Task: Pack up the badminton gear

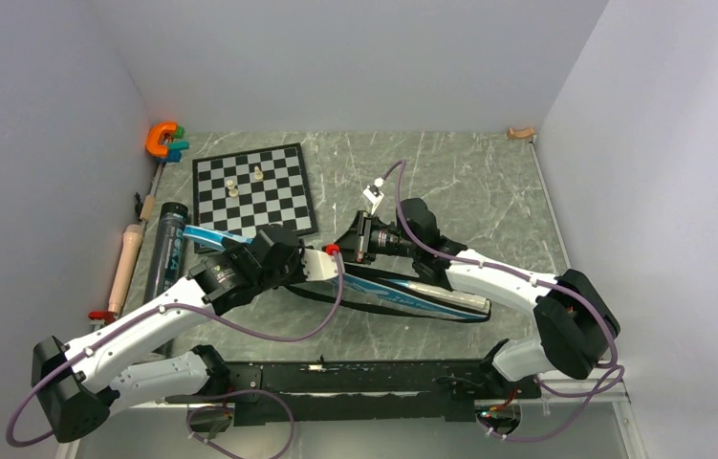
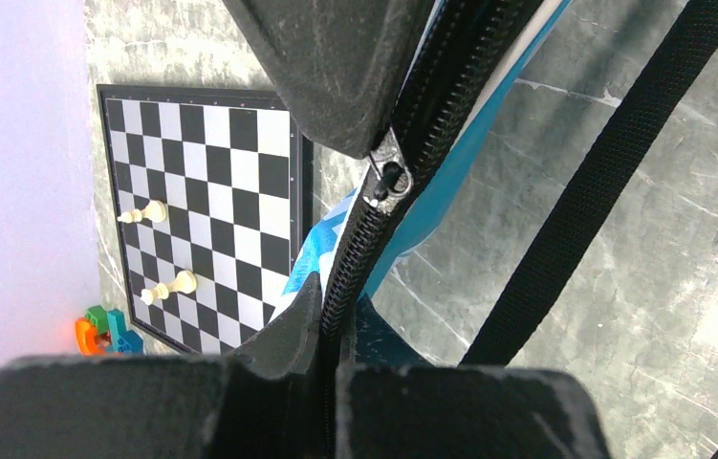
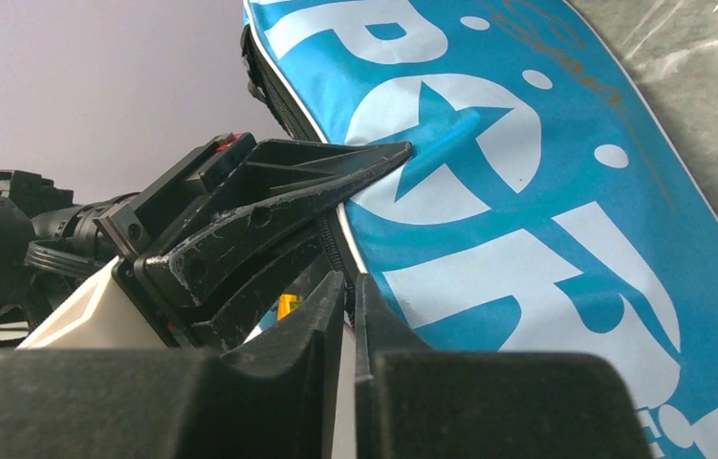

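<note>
Chessboard [image 1: 252, 190] behind bag [image 1: 422, 296], tube [image 1: 165, 251] at left

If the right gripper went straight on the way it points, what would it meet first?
Most likely the left gripper, whose fingers clamp the edge of the blue bag right ahead; depth is unclear.

Grey marbled table [image 1: 489, 182] under chessboard [image 1: 254, 191], black tube [image 1: 165, 251], orange clamp [image 1: 163, 140] and blue bag [image 1: 402, 295].
</note>
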### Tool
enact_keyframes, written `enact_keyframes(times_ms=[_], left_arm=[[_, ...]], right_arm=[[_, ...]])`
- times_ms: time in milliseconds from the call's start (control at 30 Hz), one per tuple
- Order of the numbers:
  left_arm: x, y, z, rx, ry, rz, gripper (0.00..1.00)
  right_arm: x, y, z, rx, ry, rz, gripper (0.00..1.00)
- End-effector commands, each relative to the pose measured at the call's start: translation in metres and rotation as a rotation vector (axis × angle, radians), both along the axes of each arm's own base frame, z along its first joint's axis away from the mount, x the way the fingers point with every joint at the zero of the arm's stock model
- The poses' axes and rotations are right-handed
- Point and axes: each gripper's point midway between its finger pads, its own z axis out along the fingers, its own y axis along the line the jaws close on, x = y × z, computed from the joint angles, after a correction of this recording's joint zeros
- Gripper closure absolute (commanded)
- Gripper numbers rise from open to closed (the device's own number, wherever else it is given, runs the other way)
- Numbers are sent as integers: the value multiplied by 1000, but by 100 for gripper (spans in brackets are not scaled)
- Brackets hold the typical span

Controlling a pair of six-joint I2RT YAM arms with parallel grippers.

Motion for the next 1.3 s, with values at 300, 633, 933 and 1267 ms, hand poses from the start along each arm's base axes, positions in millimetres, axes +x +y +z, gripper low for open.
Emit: enact_keyframes(times_ms=[300, 633, 933, 1267], left_arm=[[17, -22, 47, -150, -93, 24, 100], [18, -21, 50, -149, -101, 26, 100], [20, -16, 53, -133, -122, 46, 100], [22, -5, 53, -115, -149, 65, 100]], right_arm=[[1, -4, 14, 21, -46, -3, 100], [4, -22, 19, 38, -60, -59, 100], [0, -43, 16, 21, -60, -83, 100], [-11, -85, 13, -79, -108, -146, 100]])
